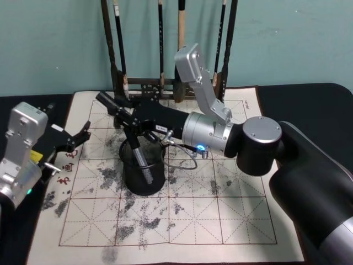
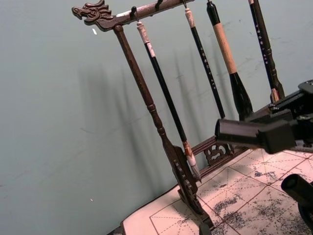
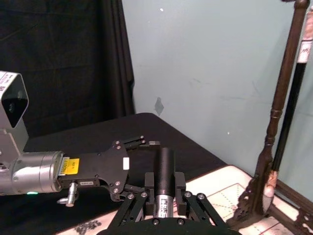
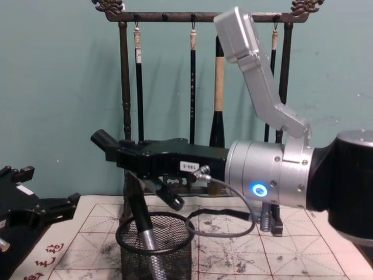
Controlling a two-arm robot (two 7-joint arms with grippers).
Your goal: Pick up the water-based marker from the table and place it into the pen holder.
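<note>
The water-based marker (image 1: 105,101), black with a silver lower section, is tilted, and its lower end is above the pen holder (image 1: 144,187), a black mesh cup on the mat. My right gripper (image 1: 128,124) reaches in from the right and is shut on the marker just above the cup's rim. From the chest, the marker's cap (image 4: 103,142) sticks out up-left of the right gripper (image 4: 125,157), and another marker's silver part shows through the pen holder's mesh (image 4: 175,259). The right wrist view shows the marker (image 3: 165,161) clamped between the fingers. My left gripper (image 1: 83,135) stands open at the mat's left edge.
A dark wooden brush rack (image 1: 160,83) with several hanging brushes stands right behind the holder. A grid-printed calligraphy mat (image 1: 220,210) with ink blots covers the black table. A grey cable (image 1: 182,160) loops from the right wrist beside the cup.
</note>
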